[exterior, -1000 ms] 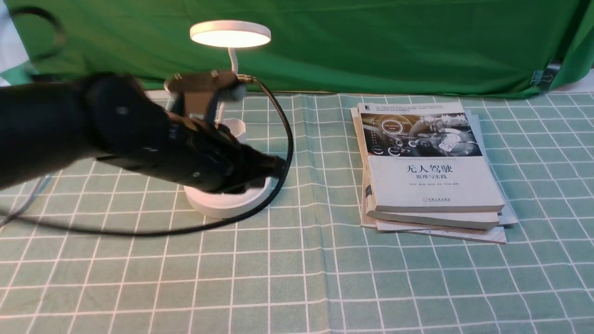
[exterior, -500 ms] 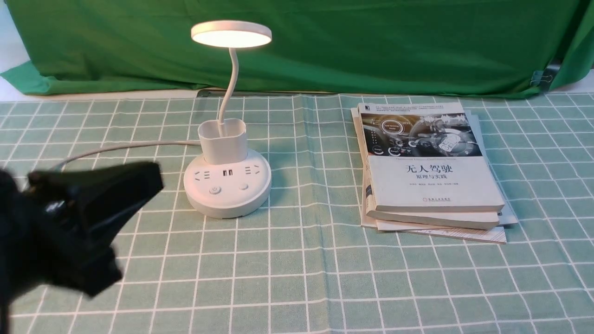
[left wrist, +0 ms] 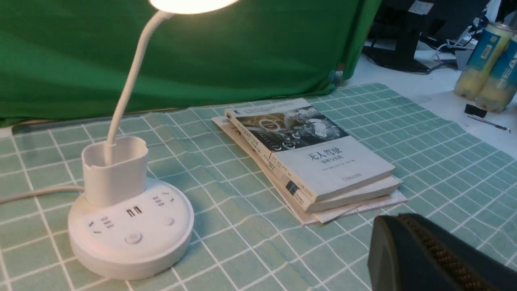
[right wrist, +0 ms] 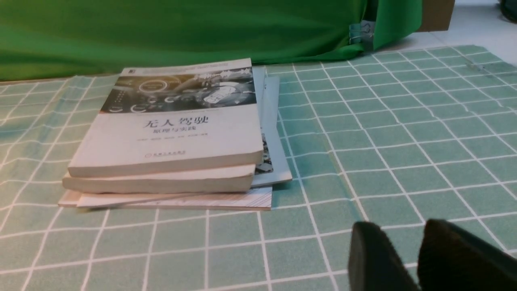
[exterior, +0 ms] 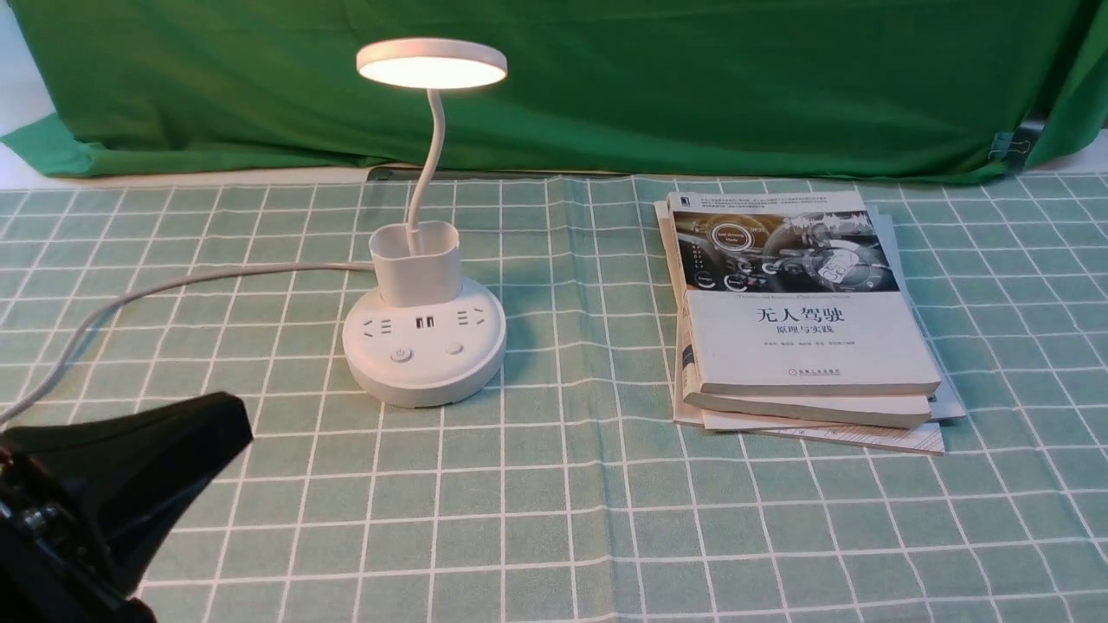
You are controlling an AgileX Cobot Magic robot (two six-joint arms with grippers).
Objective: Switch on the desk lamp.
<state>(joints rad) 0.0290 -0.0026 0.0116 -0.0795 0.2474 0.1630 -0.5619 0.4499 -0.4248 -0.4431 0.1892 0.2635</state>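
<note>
Front view: left hand (exterior: 221, 426) raised, apart from lit desk lamp (exterior: 423, 350).

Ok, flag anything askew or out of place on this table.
Only the stack of books: its lower ones stick out skewed past the top one. The desk lamp stands upright, lit.

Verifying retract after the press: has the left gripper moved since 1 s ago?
Yes. The left gripper was over the base of the desk lamp; it has withdrawn to the left and toward the camera, clear of the lamp.
</note>
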